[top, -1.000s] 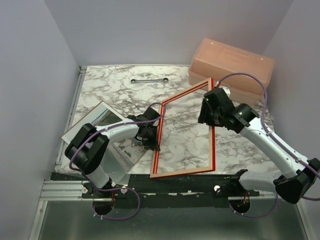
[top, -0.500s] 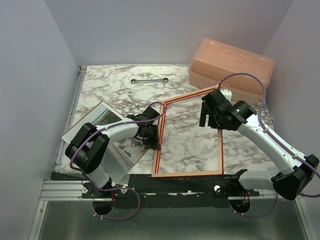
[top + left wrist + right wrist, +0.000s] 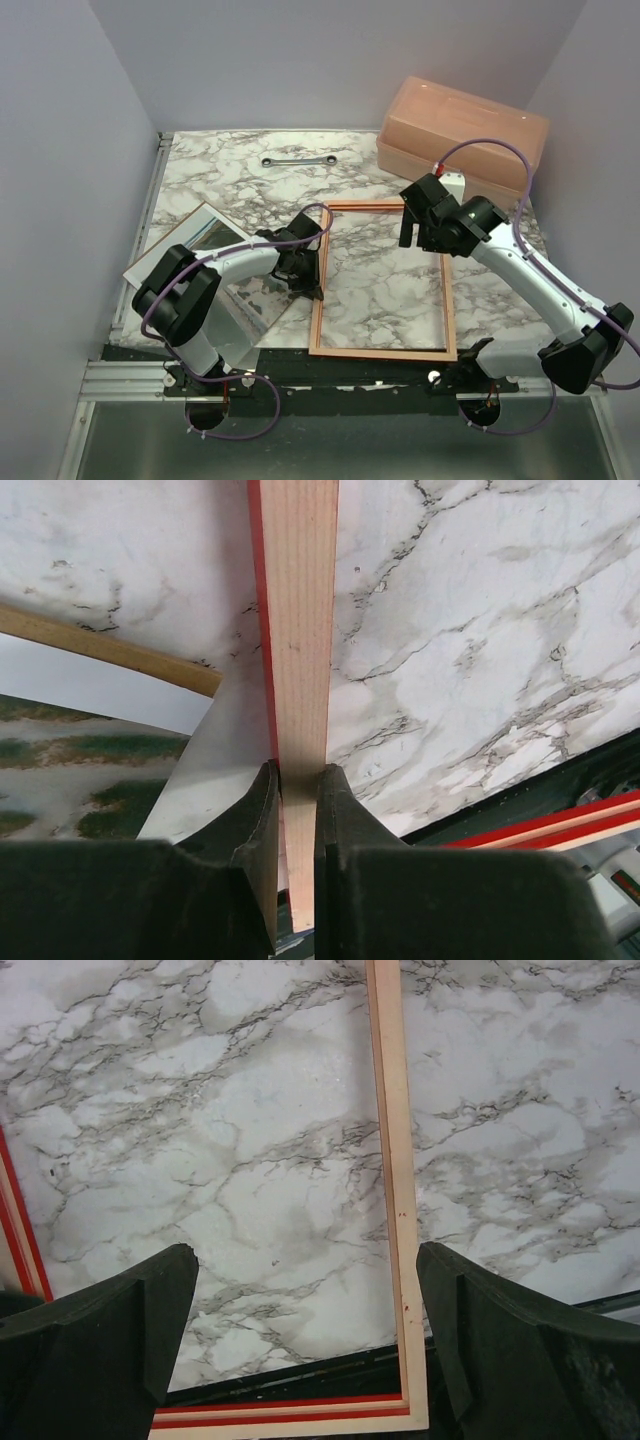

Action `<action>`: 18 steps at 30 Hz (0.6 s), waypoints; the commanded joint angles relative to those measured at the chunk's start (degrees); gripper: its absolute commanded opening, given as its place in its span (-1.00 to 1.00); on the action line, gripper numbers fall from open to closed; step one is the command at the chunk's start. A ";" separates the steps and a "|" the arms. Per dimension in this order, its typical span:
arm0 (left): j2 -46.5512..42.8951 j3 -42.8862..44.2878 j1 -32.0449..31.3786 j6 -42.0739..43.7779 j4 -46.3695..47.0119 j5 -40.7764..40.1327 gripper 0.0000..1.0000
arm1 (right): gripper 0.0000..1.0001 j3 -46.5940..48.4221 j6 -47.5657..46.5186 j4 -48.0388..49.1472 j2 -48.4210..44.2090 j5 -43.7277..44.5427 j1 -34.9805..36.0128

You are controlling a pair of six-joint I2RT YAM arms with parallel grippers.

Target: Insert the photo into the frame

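The frame (image 3: pixel 380 352) lies flat on the marble table, pale wood side up, red showing at its edges. My left gripper (image 3: pixel 312 282) is shut on its left rail; the left wrist view shows the rail (image 3: pixel 300 600) pinched between the fingers (image 3: pixel 298 780). My right gripper (image 3: pixel 421 236) is open above the frame's far right part, with the right rail (image 3: pixel 394 1160) between its spread fingers (image 3: pixel 305 1270), not touched. The photo (image 3: pixel 60 770), grey-green with a white edge, lies left of the frame (image 3: pixel 200 232), partly under my left arm.
A clear grey pane (image 3: pixel 215 770) and a brown board edge (image 3: pixel 100 645) lie with the photo. A pink plastic box (image 3: pixel 460 125) stands at the back right, a wrench (image 3: pixel 298 160) at the back. The table's dark front edge (image 3: pixel 380 372) runs just below the frame.
The frame has swung down from tilted, red face showing, to flat with the pale side up. My right gripper has moved with its right rail and now stands open. My left gripper keeps its hold.
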 commanded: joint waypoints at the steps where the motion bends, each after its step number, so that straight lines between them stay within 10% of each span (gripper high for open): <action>1: 2.95 -0.23 0.42 -0.24 0.07 -4.29 -1.00 | 1.00 0.78 -0.28 1.95 -1.76 -1.39 0.28; 18: 8.97 10.86 1.53 -1.31 -6.20 -7.62 -1.00 | 1.00 -3.01 -0.26 7.78 -3.64 -11.07 0.28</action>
